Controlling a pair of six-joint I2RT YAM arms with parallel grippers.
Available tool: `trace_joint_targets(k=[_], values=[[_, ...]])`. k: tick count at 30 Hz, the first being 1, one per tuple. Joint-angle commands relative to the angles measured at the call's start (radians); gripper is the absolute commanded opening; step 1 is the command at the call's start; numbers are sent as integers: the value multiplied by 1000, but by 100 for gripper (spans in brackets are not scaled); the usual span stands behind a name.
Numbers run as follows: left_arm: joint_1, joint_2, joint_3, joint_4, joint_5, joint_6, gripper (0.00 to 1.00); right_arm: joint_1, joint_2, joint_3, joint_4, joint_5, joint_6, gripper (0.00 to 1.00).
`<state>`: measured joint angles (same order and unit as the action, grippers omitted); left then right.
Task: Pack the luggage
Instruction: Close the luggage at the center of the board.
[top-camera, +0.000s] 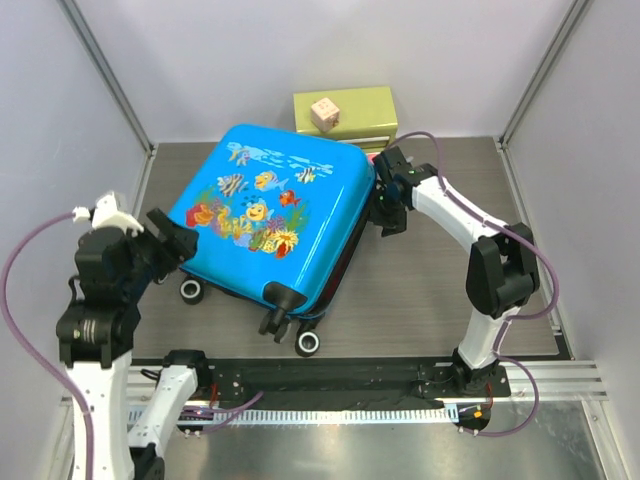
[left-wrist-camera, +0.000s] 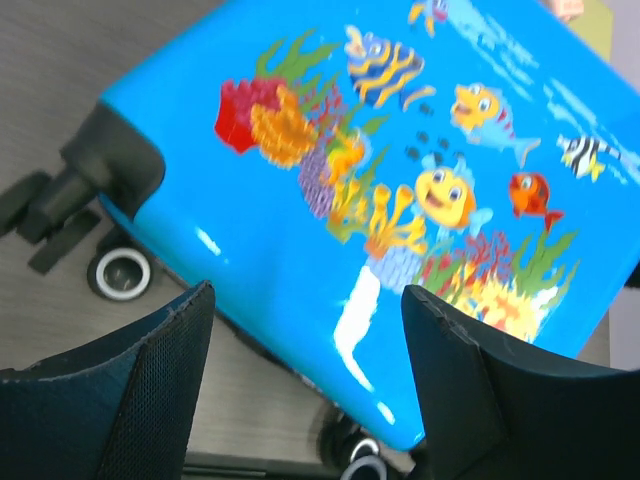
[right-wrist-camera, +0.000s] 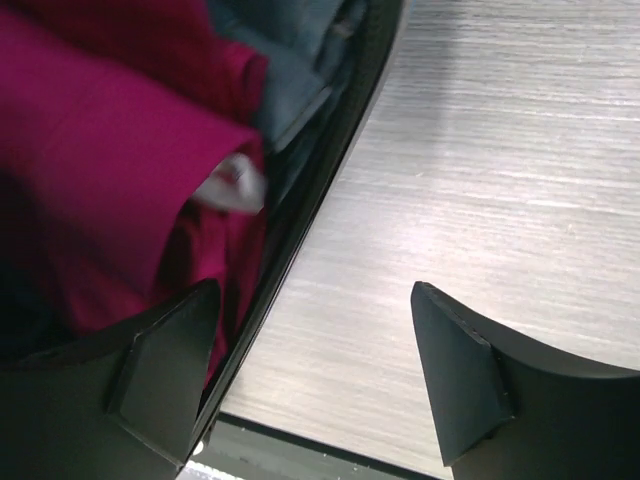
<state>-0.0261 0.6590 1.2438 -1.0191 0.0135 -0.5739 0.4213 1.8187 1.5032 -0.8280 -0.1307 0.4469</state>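
Note:
The luggage (top-camera: 275, 215), a bright blue hard-shell suitcase with a fish-and-coral print, lies on the table with its lid lowered but slightly ajar on the right side. It fills the left wrist view (left-wrist-camera: 400, 180). My left gripper (top-camera: 172, 236) is open and empty, just off the case's left edge. My right gripper (top-camera: 388, 208) is open at the case's right edge, beside the gap. The right wrist view shows magenta clothing (right-wrist-camera: 110, 170) and dark grey fabric inside the case's black rim (right-wrist-camera: 310, 215).
A small green drawer chest (top-camera: 345, 113) stands behind the suitcase with a small wooden block (top-camera: 324, 112) on top. The case's black wheels (top-camera: 308, 343) and handle (top-camera: 282, 305) point toward the near edge. Bare table (top-camera: 440, 300) lies right of the case.

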Motion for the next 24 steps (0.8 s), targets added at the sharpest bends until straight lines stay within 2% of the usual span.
trace_joint_targets(k=[1, 10, 16, 18, 24], values=[[-3, 125, 97, 158, -49, 8, 75, -12, -113, 54, 1, -35, -10, 84], [-3, 320, 160, 194, -52, 75, 79, -70, -179, 25, -14, -83, 19, 85], [9, 422, 169, 232, -73, 98, 81, -114, -220, 19, -52, -21, 4, 86], [23, 467, 193, 229, -55, 108, 81, -137, -231, -1, -71, 0, -4, 86], [155, 537, 240, 255, 12, 126, 82, -223, -275, -58, -85, 28, -25, 86]])
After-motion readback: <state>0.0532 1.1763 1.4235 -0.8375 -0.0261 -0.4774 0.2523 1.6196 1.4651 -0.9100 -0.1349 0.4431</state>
